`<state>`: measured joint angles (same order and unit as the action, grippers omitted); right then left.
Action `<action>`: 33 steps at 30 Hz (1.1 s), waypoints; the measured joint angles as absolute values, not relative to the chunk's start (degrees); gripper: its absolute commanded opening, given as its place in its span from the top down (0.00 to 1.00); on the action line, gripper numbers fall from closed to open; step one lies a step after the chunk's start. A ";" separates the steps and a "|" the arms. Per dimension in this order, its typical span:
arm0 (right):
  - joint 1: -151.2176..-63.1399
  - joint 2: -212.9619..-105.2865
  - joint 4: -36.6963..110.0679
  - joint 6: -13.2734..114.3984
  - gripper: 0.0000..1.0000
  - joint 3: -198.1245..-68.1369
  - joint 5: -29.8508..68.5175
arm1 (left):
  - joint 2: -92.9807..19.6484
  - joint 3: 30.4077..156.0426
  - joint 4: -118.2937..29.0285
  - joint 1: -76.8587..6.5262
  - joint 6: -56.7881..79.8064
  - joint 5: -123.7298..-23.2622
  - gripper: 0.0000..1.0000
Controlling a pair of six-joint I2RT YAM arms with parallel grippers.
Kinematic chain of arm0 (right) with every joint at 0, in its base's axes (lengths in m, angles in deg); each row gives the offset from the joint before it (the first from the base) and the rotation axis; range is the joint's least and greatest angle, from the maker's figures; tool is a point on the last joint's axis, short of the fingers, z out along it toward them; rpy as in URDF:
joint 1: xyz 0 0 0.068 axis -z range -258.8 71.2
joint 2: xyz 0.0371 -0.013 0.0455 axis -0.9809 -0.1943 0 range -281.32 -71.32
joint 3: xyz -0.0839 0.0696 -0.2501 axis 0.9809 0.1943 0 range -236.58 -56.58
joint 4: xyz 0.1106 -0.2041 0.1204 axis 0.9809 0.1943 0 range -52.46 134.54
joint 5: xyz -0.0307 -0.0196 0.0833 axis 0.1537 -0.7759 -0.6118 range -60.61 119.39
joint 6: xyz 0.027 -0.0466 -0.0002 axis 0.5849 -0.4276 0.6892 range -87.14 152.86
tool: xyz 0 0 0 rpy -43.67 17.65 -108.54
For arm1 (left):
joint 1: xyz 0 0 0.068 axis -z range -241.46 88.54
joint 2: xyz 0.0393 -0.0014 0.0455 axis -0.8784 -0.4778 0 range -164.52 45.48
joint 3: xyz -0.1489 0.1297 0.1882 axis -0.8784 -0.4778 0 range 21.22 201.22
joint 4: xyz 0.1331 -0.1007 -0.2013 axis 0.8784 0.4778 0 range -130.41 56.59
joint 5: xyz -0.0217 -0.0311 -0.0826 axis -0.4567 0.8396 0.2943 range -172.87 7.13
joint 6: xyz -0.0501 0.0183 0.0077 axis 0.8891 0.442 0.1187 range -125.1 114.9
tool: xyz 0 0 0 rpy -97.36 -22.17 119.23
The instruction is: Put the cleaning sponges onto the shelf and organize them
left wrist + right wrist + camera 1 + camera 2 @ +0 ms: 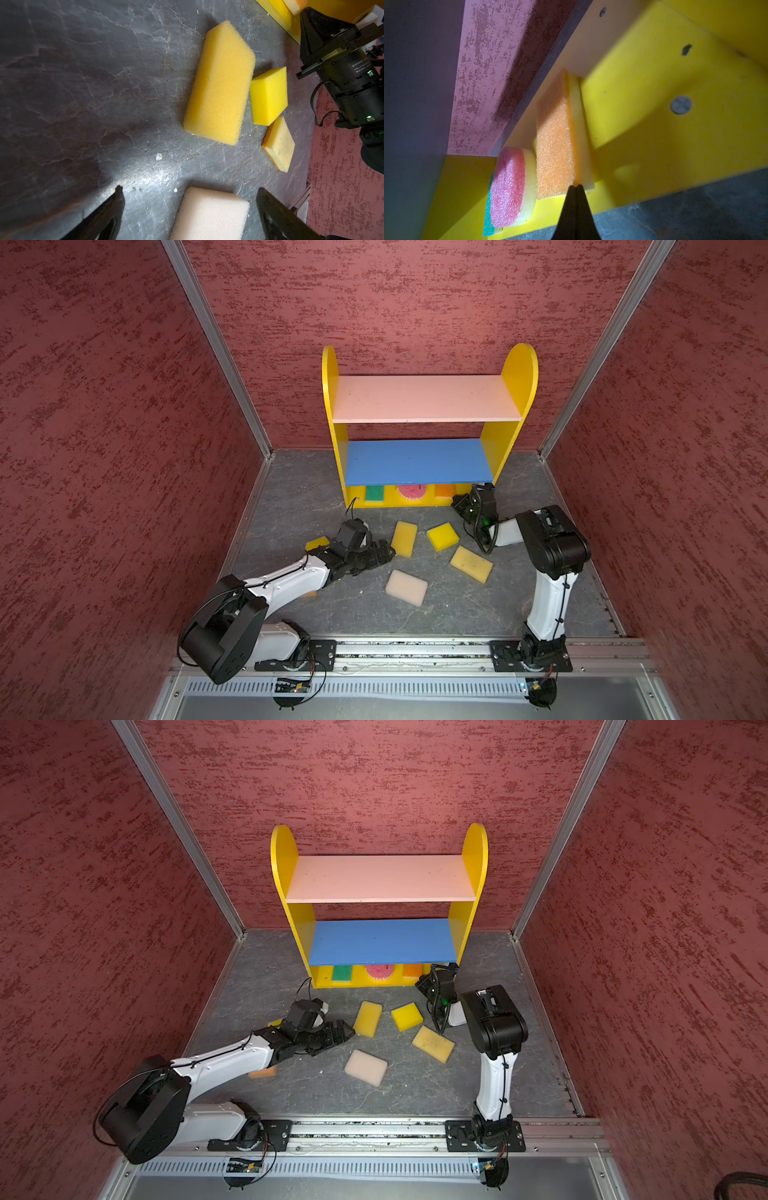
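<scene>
Sponges are split between the shelf (519, 377) and the grey surface (299, 497). On the shelf's bottom level, under the blue board (417, 462), lie a green sponge (374, 493), a round pink sponge (411, 491) and an orange sponge (554, 149). All three lie flat.

The right pincer (575, 187) is closed, tips pressed together with nothing between them. It sits right at the front edge of the orange sponge.

The left pincer (189, 190) is wide open and empty, low over the surface, with the peach sponge (406, 587) lying flat just by it. Past that are a golden sponge (404, 538), a bright yellow sponge (442, 536) and a tan sponge (471, 564) — near each other but apart in both top views.

One more yellow sponge (318, 542) pokes out behind the left arm. There's also an orange scrap (262, 1072) under that arm — probably another sponge, but it's too blurred to be sure.
</scene>
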<state>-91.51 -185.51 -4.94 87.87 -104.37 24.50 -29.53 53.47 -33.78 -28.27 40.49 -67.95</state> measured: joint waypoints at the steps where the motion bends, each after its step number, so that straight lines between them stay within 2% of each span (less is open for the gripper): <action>1: -91.51 -185.43 -4.75 87.82 1.00 -104.37 24.50 | -29.53 53.47 -33.80 -28.27 40.53 -67.95 0.02; 21: -91.11 -185.23 -4.99 87.58 0.97 -103.87 24.24 | -29.53 53.37 -33.98 -28.00 40.73 -67.95 0.02; 23: -91.07 -185.23 -4.90 87.38 0.93 -103.87 24.19 | -29.53 53.37 -33.98 -28.00 40.75 -67.95 0.02; 25: -91.05 -185.23 -4.79 87.17 0.85 -103.87 24.17 | -29.53 53.37 -33.98 -28.00 40.75 -67.95 0.02; 30: -90.41 -185.23 -4.75 86.27 0.72 -103.89 23.60 | -29.70 53.37 -34.00 -27.89 40.75 -67.93 0.02; 33: -90.30 -184.99 -4.46 85.99 0.70 -103.87 23.36 | -30.14 53.39 -34.02 -27.74 40.75 -67.93 0.02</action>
